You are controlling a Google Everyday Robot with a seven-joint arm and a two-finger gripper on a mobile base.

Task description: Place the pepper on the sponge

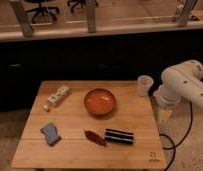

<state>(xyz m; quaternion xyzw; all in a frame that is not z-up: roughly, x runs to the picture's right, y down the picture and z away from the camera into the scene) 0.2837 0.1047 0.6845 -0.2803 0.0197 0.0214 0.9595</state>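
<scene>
Pepper (95, 137), dark red and slender, lies flat on the wooden counter (140, 117), well off to the left of the hand (165, 116) as the camera sees it, and a little nearer the front edge than the hand is. The hand hangs from the white arm (181, 84) just past the counter's right edge, pointing downward, with nothing visibly in it; whether it is clenched or released cannot be told. A dark cable (171, 145) runs down below it.

Between the hand and the pepper rests a black striped block (119, 136), its left end just beside the pepper's tip. Farther from the hand than the pepper, near the counter's left front corner, sits the blue-grey sponge (50, 133), lying flat and apart from the pepper.

Left of the hand and farther back stands an orange bowl (100, 101), about mid-counter. A small pale cup (144, 85) stands upright close above the hand, at the counter's right rear, near the arm. Farthest from the hand, at the left rear, a white patterned box (57, 97) lies on a slant.
</scene>
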